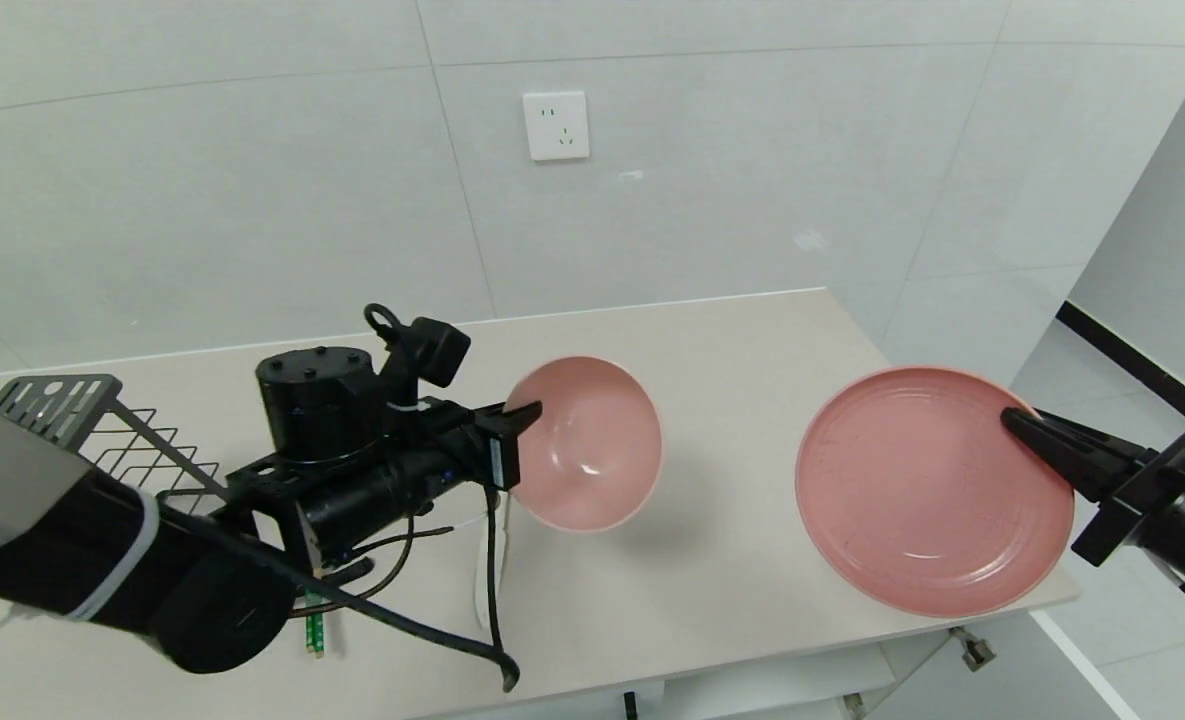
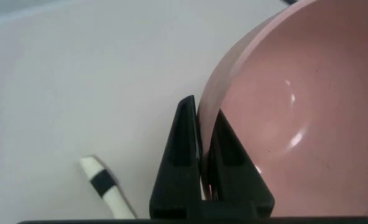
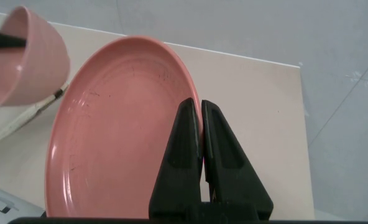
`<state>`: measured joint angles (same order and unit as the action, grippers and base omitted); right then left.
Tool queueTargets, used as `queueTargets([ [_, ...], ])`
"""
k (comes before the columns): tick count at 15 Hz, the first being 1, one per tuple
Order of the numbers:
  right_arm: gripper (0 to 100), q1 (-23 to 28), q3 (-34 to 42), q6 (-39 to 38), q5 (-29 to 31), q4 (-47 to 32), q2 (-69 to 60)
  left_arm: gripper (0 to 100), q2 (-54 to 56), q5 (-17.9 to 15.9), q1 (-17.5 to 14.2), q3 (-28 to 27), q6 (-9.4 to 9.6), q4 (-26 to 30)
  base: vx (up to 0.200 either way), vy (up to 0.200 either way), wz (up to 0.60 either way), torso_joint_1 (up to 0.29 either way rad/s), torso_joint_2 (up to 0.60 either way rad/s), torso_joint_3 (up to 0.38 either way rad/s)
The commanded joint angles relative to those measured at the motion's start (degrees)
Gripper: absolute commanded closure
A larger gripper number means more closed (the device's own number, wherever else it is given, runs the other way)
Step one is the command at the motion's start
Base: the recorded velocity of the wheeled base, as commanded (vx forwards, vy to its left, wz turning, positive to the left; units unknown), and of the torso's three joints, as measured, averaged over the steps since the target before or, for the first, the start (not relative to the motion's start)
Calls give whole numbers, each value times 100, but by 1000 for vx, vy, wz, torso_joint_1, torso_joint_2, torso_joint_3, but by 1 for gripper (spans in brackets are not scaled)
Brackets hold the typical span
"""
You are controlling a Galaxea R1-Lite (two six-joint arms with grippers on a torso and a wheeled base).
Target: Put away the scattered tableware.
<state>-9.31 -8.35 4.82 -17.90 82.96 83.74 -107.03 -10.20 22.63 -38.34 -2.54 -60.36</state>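
Holding two pieces at once: my left end effector (image 1: 524, 412) is clamped on the rim of the pink bowl (image 1: 592, 445), one finger inside and one outside. The bowl is tipped so its mouth faces up toward the head camera. From the shadow under it, I judge it is lifted off the worktop (image 1: 732, 340). My right end effector (image 1: 1014, 418) is pinched on the far-right rim of the pink plate (image 1: 922, 490). The plate is held tilted, face toward me, hanging over the right corner of the worktop. The relation that matters is the black wire rack (image 1: 82, 420), which sits at the far left of the worktop, behind and to the left of the left arm. That makes the bowl the nearer piece and the left arm the closer one. The plate is well apart from the rack, with the bowl and the left arm between them. Both pieces are round with no long axis, so what counts is the rim grip and the tilt. Both look like smooth, glossy, hard ware, plastic or glazed, and I can't say which. The bowl is deep with a thin lip. The plate is shallow with faint rings and light scuffs. The rack is thin black wire with open slots and a perforated plate at one end. A white spoon (image 2: 103, 185) with a dark band lies on the worktop under the left arm. A pair of chopsticks (image 1: 314, 625) with green patterned ends lies near the front edge. Neither has been picked up.
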Motion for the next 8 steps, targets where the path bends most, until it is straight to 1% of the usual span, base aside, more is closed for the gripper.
queueTargets([
  [1, 100, 0, 360, -16, -3, -8, -376, 100, 745, 89, -74, 670, 43, -407, 0, 0, 0, 0, 0, 0],
  [3, 100, 17, 721, -24, 5, -52, -1026, 100, 1264, 98, -74, 1232, 34, -512, 0, 0, 0, 0, 0, 0],
  [4, 100, 35, 730, -51, 14, -131, -1369, 100, 1466, 71, -74, 1443, -1, -504, 0, 0, 0, 0, 0, 0],
  [5, 100, 70, 712, -68, 14, -192, -1501, 100, 1528, 80, -74, 1496, -19, -504, 0, 0, 0, 0, 0, 0],
  [6, 100, 202, 633, -165, 23, -333, -1861, 100, 1738, 71, -74, 1681, -116, -504, 0, 0, 0, 0, 0, 0],
  [7, 100, 219, 659, -165, 14, -333, -1931, 100, 1826, 71, -74, 1769, -168, -521, 0, 0, 0, 0, 0, 0],
  [8, 100, 219, 668, -174, 23, -333, -1940, 100, 1862, 62, -74, 1839, -177, -530, 0, 0, 0, 0, 0, 0],
])
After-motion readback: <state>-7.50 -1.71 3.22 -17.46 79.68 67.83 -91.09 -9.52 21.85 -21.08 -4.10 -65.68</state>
